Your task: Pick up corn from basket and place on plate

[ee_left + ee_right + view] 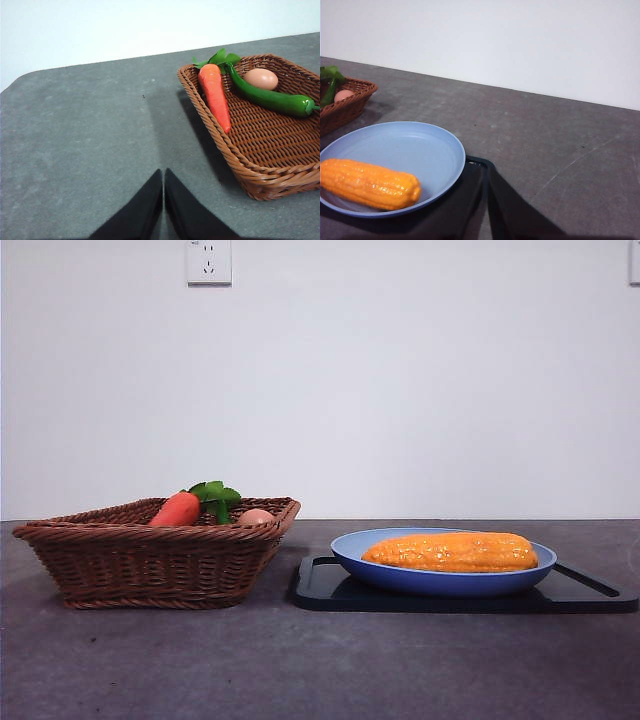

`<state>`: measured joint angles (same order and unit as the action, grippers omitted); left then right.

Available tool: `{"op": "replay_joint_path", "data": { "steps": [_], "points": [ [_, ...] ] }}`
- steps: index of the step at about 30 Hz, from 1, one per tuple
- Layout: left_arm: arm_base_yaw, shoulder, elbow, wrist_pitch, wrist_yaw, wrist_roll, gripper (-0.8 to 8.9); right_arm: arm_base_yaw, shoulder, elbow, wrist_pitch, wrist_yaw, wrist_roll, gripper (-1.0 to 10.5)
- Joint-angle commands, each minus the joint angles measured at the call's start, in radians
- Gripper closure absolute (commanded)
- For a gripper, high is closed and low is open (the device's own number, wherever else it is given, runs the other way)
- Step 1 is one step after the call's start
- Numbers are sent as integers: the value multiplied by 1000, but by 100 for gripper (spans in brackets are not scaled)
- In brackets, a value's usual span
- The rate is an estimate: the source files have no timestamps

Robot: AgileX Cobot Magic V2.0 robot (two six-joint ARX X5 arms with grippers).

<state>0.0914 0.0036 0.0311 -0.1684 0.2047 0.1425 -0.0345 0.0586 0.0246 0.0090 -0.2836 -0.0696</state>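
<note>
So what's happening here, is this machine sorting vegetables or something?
Nothing is being handled right now. The corn already lies on the blue plate, which sits on a black tray. The basket beside it holds a carrot, a green pepper and an egg. Both tools, left and right, are shut and holding nothing.

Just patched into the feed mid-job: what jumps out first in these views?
The corn stands out first: a bright orange-yellow cob lying lengthwise on the light-blue plate, which sits on a black tray. Beside it, the wicker basket holds a carrot, a green pepper and an egg. Both grippers are away from everything, jaws shut.
</note>
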Motion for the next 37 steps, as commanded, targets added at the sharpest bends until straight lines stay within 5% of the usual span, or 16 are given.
{"op": "replay_joint_path", "data": {
  "steps": [1, 9, 37],
  "points": [
    [3, -1, -28, -3, -3, -5, 806, 2, -27, -15, -22, 4, 25, 945],
    [3, -1, -28, -3, -3, -5, 806, 3, -55, -15, -172, 4, 26, 945],
    [3, -1, -28, 5, -3, -5, 806, 3, -55, -15, -167, 3, 29, 945]
  ]
}}
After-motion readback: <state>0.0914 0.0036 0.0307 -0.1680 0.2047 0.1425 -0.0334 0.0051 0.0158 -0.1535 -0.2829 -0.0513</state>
